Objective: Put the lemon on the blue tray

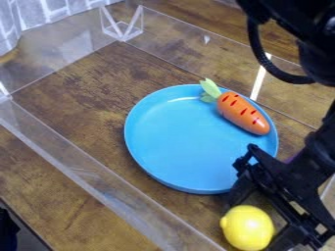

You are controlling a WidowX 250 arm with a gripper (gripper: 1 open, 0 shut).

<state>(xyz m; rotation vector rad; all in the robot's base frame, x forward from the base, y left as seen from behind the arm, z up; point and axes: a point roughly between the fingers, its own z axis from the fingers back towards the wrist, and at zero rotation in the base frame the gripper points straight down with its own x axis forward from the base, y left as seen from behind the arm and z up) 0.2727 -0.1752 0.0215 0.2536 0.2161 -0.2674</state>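
At the bottom right of the frame, closest to us, sits the lemon (248, 227). It is yellow and shiny, and it rests on the brown wooden desk (78, 108), just off the edge of the blue tray (183, 137). It is not on the tray.

The black gripper (271, 208) is right at the lemon, on its right side and just above it. One black finger (253, 169) reaches down at the top left of the lemon, close to the tray's rim. The other side runs off toward the bottom right corner. The jaws stand apart around the lemon, but whether they press on it cannot be told.

A little farther back is the blue tray, round and wide, with a low rim. It lies in the middle of the frame. A carrot (241, 112) lies on its upper right part, orange with a green top, and it points toward the lower right.

The dark robot arm (299, 49) fills the upper right of the frame and hangs over that side of the tray.

A clear plastic wall (59, 69) runs around the desk on the left and at the back.
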